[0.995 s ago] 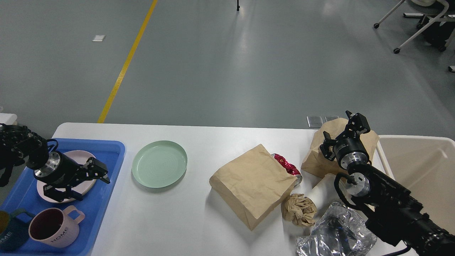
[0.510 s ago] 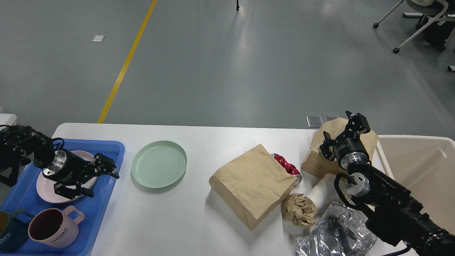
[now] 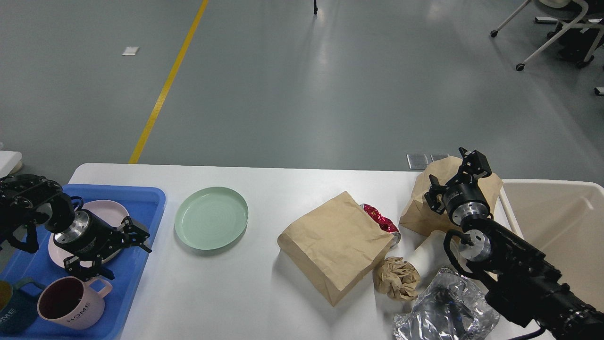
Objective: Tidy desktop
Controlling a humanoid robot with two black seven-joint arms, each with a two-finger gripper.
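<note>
Desktop [image 3: 264, 293] spans the view, white, under both arms. Left gripper [image 3: 123, 252], fingers spread and empty, reaches in low from the left over a pink plate [image 3: 106, 210] in the blue tray [image 3: 141, 198]. Right gripper [image 3: 455, 177], fingers apart, points away above a brown paper bag [image 3: 493, 186] beside the beige bin [image 3: 557, 222].

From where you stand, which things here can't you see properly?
Head view only:
- Red crushed can: mostly hidden behind the large paper bag.
- Dark blue mug: cut off by the left edge.
- Beige bin: runs off the right edge.
- Clear plastic wrap: partly behind my right arm, cut off below.
</note>
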